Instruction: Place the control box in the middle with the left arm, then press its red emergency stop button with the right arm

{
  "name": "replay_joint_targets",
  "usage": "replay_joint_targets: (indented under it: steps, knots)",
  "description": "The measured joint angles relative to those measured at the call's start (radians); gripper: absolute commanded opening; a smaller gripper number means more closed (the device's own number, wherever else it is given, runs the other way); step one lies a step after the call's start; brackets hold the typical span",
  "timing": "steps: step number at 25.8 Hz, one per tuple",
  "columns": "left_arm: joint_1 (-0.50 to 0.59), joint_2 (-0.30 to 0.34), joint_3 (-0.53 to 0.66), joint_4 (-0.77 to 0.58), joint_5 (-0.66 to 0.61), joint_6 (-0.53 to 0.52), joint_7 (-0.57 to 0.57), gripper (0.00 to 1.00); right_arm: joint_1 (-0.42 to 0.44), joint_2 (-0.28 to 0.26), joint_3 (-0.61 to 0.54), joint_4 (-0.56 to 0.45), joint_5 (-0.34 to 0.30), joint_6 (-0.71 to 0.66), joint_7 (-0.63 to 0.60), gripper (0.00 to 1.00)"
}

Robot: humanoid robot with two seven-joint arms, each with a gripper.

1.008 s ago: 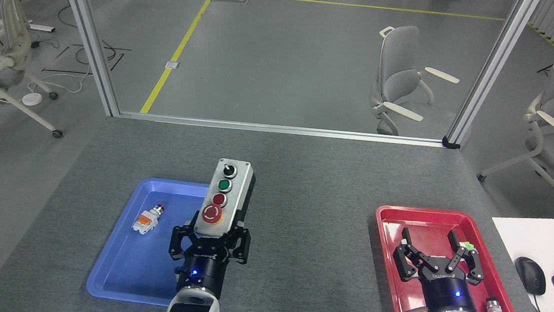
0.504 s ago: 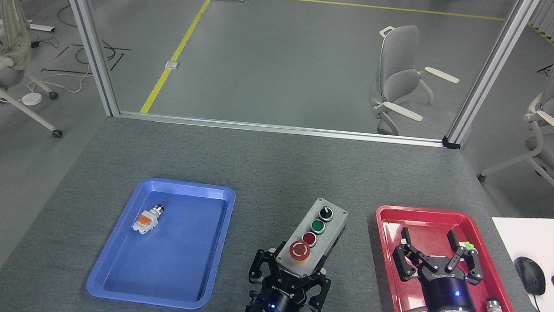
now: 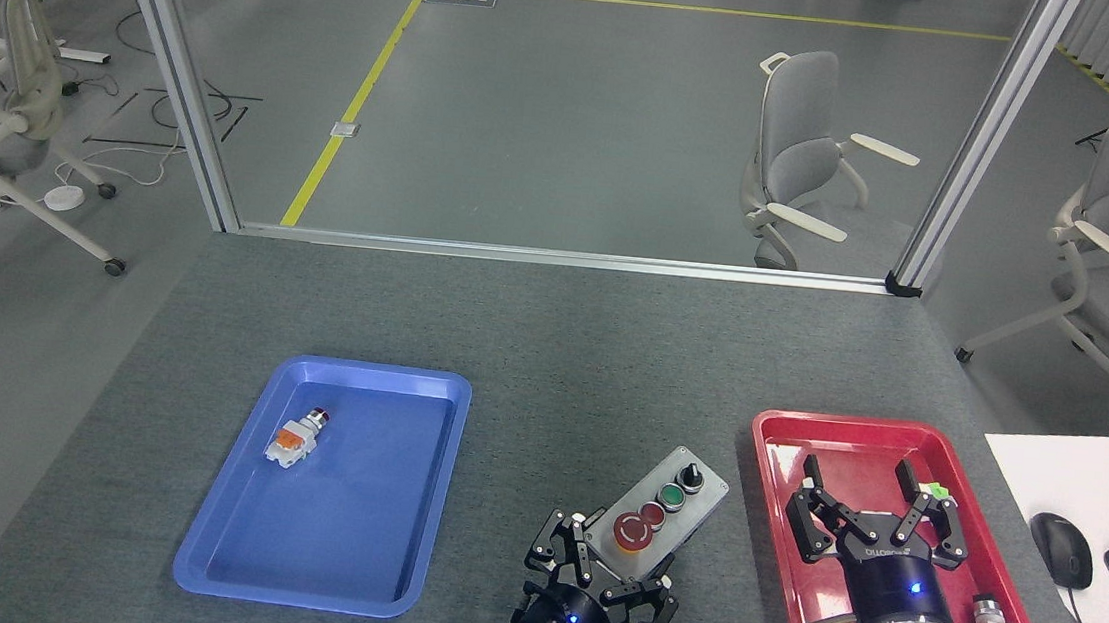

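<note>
Your left gripper (image 3: 604, 575), clamped on the control box (image 3: 662, 517), has carried it from the blue tray (image 3: 221, 563) to the middle (image 3: 549, 371); release follows. Right gripper (image 3: 873, 488) waits wide.

control box (image 3: 657, 514) between two trays (image 3: 223, 544) (image 3: 770, 491) — switch (image 3: 297, 437) in left one

Table surface (image 3: 551, 351): matt, speckled grey felt-like cloth. Blue tray (image 3: 221, 563) and red tray (image 3: 773, 451): smooth glossy plastic. Control box (image 3: 659, 513): matt grey lid. Far frame posts (image 3: 981, 138): brushed metal.
</note>
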Motion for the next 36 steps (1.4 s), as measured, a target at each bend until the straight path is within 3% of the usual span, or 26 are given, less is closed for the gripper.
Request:
replay_joint_targets:
  steps: [3, 4, 7, 14, 25, 27, 30, 32, 36]
  knots:
    - [-0.014, 0.0, -0.002, 0.037, 0.0, -0.019, -0.007, 0.0, 0.0, 0.0, 0.0, 0.0, 0.0, 0.0, -0.001, 1.0]
    - [-0.017, 0.0, -0.002, 0.048, 0.0, -0.021, -0.012, 0.06, -0.001, 0.0, 0.0, 0.0, 0.0, 0.0, -0.001, 1.0]
    - [-0.023, 0.0, -0.002, 0.065, 0.001, -0.029, -0.024, 0.4, -0.001, -0.001, 0.0, 0.0, -0.001, 0.0, -0.001, 1.0]
    - [-0.028, 0.001, -0.001, 0.079, 0.0, -0.023, -0.043, 0.96, 0.0, -0.001, 0.002, 0.0, -0.002, 0.002, -0.002, 1.0]
    - [0.011, 0.009, 0.007, 0.018, 0.0, -0.019, -0.039, 0.99, -0.009, -0.003, 0.01, 0.0, -0.002, 0.004, -0.003, 0.99]
    - [0.035, 0.015, 0.009, -0.006, -0.002, -0.019, -0.037, 0.99, -0.014, -0.004, 0.026, 0.003, -0.002, 0.001, -0.004, 0.95]
    - [0.065, 0.031, 0.015, -0.028, -0.002, -0.019, -0.027, 0.99, -0.043, -0.005, 0.066, 0.023, -0.001, 0.0, -0.006, 0.76]
    - [0.082, 0.042, 0.033, -0.034, -0.002, -0.02, -0.023, 0.99, -0.066, -0.005, 0.094, 0.042, -0.001, -0.002, -0.006, 0.51]
    - [0.126, 0.078, 0.095, -0.074, -0.001, -0.023, -0.037, 0.99, -0.101, -0.003, 0.143, 0.078, -0.001, -0.045, -0.006, 0.25]
